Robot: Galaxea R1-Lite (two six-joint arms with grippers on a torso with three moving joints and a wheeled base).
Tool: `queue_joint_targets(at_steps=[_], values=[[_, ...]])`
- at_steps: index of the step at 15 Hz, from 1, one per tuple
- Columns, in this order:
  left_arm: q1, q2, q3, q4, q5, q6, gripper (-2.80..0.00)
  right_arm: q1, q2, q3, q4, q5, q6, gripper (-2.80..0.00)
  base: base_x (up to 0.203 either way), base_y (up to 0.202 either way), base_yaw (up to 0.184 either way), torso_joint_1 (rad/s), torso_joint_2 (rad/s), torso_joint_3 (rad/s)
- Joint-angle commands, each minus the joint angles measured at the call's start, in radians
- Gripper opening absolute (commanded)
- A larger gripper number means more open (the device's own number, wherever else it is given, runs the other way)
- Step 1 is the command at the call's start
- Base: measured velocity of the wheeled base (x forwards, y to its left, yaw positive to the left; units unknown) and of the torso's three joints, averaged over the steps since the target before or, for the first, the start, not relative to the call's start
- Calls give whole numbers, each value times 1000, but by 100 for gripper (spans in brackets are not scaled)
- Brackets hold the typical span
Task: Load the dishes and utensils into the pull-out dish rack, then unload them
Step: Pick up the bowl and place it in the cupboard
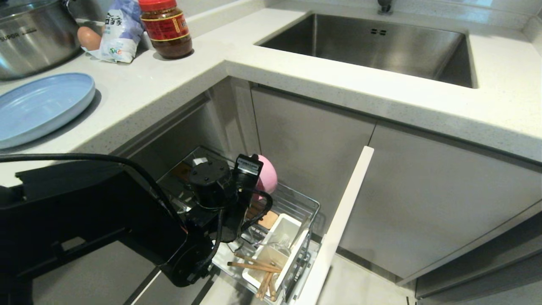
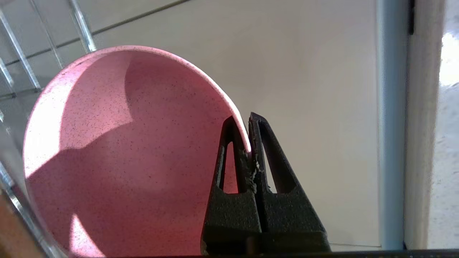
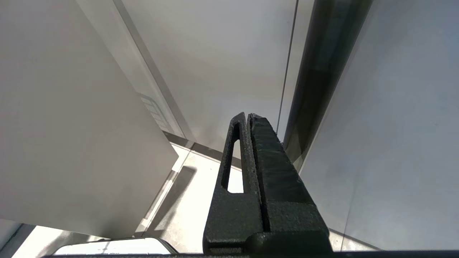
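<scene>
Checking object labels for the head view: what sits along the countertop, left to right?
Steel pot → round light blue matte plate → brown egg → white plastic bag → red-lidded sauce jar → stainless steel sink.

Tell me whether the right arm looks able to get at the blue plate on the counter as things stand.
Probably not without moving first. The right gripper is shut and parked low beside the cabinet fronts, while the blue plate lies up on the countertop at the far left, past the left arm working at the dish rack.

Matte speckled pink bowl, seemingly plastic
</scene>
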Motion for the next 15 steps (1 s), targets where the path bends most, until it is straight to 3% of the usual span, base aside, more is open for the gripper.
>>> queue_joint_targets(at_steps=[1,15], values=[[-1,22,1,-11,4,-7,-280,0,-4,0,-1,0,0,-280,0,0,0,0,0,0],[1,54,-5,-5,4,-7,-280,0,-4,0,-1,0,0,-280,0,0,0,0,0,0]])
